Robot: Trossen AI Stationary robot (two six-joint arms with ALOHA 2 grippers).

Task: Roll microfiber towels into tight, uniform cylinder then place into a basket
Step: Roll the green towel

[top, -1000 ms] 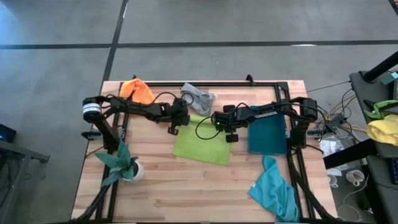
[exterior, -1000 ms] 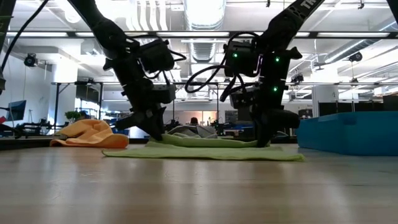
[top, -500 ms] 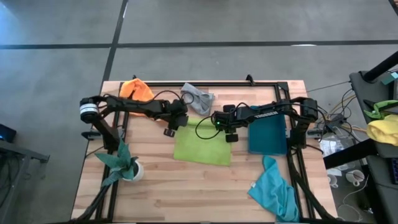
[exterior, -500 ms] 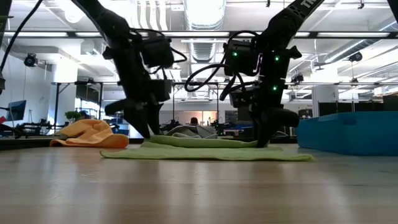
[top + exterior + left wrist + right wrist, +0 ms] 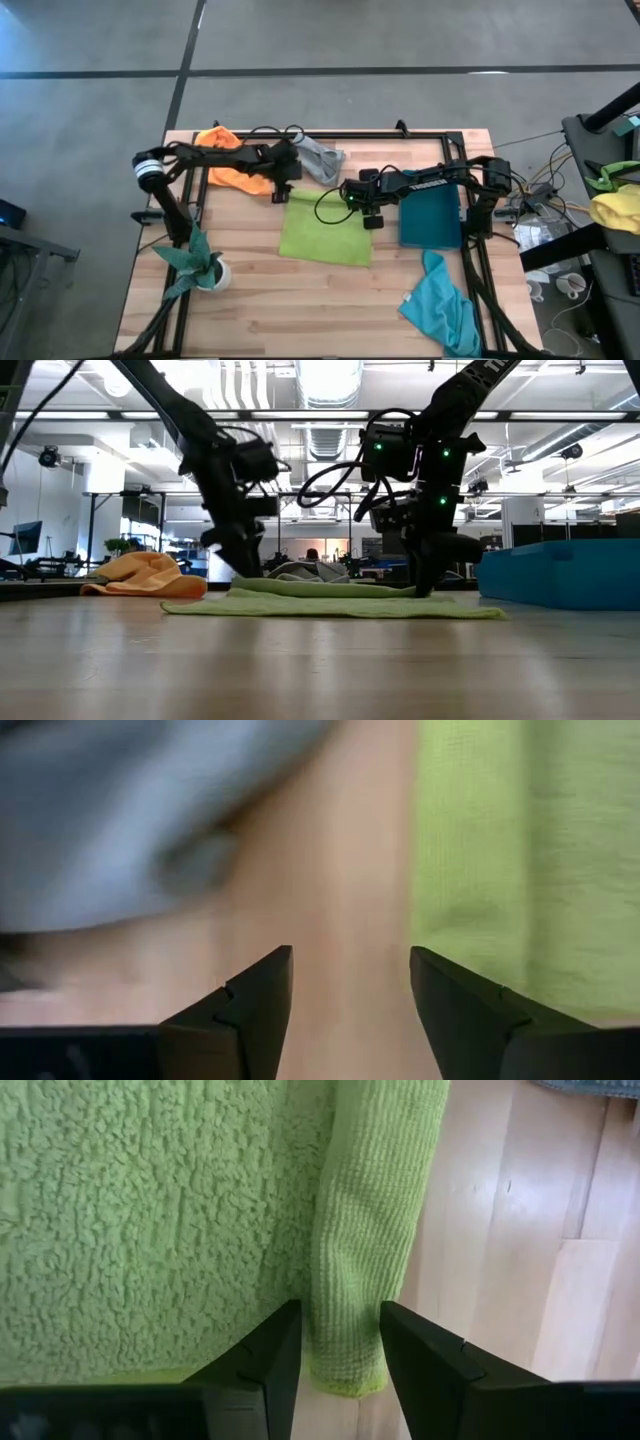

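The lime green towel [image 5: 325, 230] lies flat on the table's middle, its far edge folded over into a narrow strip [image 5: 365, 1200]. My left gripper [image 5: 350, 970] hangs open over bare wood beside the towel's far left corner [image 5: 292, 196], touching nothing, with the grey towel [image 5: 320, 158] just beyond it. My right gripper [image 5: 372, 220] stands at the towel's far right corner, part open astride the folded strip. The orange towel [image 5: 225, 160] lies at the far left and the turquoise towel [image 5: 440, 305] at the near right. The teal basket [image 5: 430, 218] stands to the right of the green towel. My right gripper has the folded-over far edge of the lime green towel [image 5: 345, 1330] between its two parted fingers, not pinched, close to the strip's right end. The fingers come from above, pointing steeply down, and lie across the strip. The towel rests flat on the table.
A potted plant [image 5: 200, 265] stands at the near left. A black frame rail [image 5: 350, 135] runs along the table's far edge. Bare wood lies along the near edge [image 5: 300, 320]. A yellow and green cloth heap [image 5: 615, 205] sits off the table to the right.
My left gripper has opened and let go of the green towel's far left corner. It has risen a little, rolled, and swung toward the table's far edge, nearer the grey towel. The towel has settled flat. My right gripper has kept its place.
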